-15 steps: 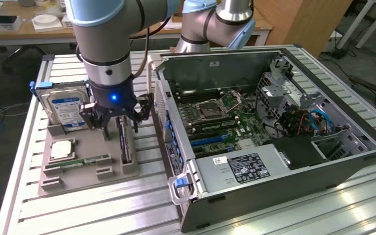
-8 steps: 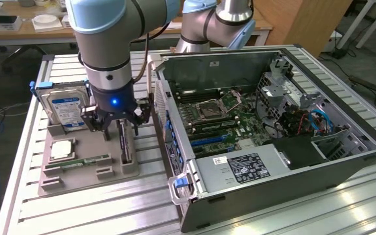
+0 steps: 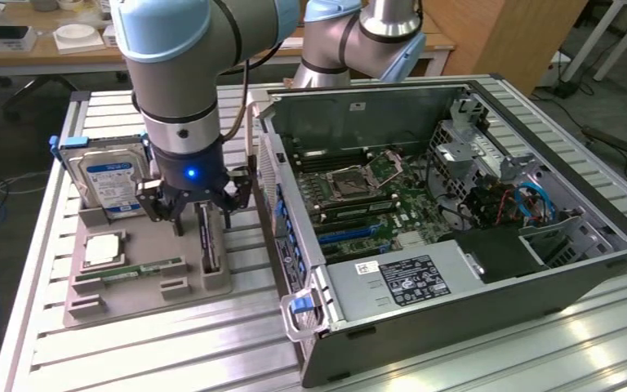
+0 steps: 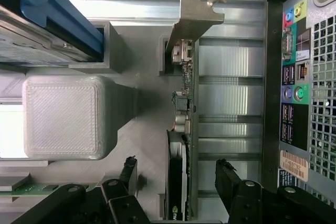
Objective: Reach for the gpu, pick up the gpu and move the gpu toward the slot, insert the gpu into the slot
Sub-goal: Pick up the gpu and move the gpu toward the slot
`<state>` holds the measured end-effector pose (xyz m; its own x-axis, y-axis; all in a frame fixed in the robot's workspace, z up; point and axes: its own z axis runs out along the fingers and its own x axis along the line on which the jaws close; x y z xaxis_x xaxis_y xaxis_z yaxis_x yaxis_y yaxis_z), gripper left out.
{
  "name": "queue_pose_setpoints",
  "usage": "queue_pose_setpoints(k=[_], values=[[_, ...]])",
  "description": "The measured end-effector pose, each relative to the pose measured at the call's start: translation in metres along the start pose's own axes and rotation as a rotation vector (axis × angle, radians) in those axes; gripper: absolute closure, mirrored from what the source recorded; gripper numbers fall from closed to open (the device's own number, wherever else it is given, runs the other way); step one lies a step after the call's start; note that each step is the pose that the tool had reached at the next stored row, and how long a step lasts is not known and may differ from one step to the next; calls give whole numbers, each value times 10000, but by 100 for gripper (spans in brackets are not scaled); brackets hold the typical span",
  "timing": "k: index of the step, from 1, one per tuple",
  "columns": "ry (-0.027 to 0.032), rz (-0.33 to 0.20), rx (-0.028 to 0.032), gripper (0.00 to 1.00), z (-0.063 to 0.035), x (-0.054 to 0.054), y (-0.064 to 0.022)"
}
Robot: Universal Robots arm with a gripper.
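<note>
- The black two-fingered hand (image 3: pixel 199 216) was fully open and held nothing. One finger stood on each side of the card, and no contact could be seen.
- The gpu (image 4: pixel 184 129), a thin dark expansion card, lay directly below the hand and between the fingers (image 4: pixel 227 178). It stood on edge in a grey printed holder tray (image 3: pixel 140 286).
- The card's long axis ran across the line of closing, so its flat faces met the fingers. The silver metal bracket (image 4: pixel 197 14) was at the end away from the hand.
- The grey arm's wrist pointed straight down at the ribbed aluminium desk (image 3: pixel 128 359).
- The open black computer case (image 3: pixel 455 204) lay just beside the tray, on the exterior view's right.
</note>
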<state>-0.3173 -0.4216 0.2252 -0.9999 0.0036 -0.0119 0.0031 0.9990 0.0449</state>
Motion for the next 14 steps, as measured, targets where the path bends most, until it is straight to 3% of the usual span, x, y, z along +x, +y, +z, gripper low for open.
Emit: queue_pose_setpoints(k=[4, 7, 11, 14], values=[[-1, -1, 0, 29, 0, 0, 0], [0, -1, 0, 37, 0, 0, 0], [-1, 0, 0, 56, 0, 0, 0], [0, 0, 0, 56, 0, 0, 0]])
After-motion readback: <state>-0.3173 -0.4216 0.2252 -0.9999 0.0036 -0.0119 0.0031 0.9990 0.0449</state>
